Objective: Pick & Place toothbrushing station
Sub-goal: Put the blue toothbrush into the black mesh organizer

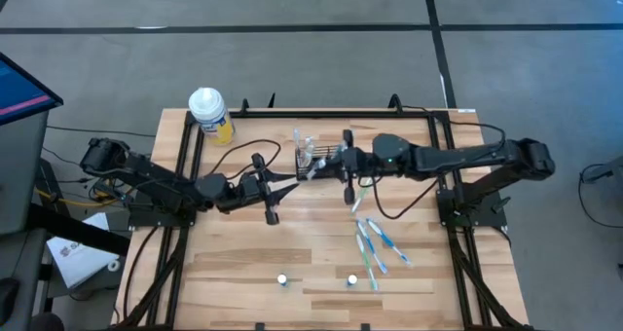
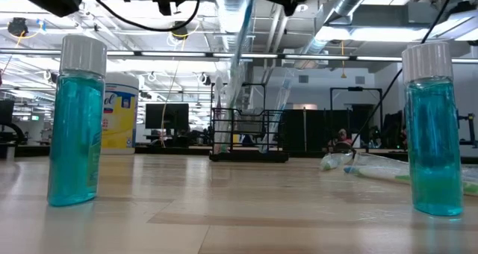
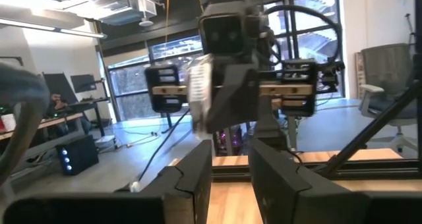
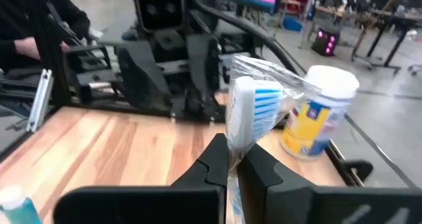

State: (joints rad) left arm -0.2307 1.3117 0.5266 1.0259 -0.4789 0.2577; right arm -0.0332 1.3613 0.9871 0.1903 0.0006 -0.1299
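Pale wooden plank tabletop [image 1: 243,263] carries the small black wire-mesh holder box [image 1: 311,160] near its twelve-o'clock edge. Right claw [image 4: 232,165] pinches a blue-bristled white toothbrush in crinkly clear wrap [image 4: 250,112]; left claw [image 3: 231,174] stands partly parted, empty. The low view shows two white-capped teal liquid bottles [image 2: 76,119]. Yellow canister's label is unreadable.
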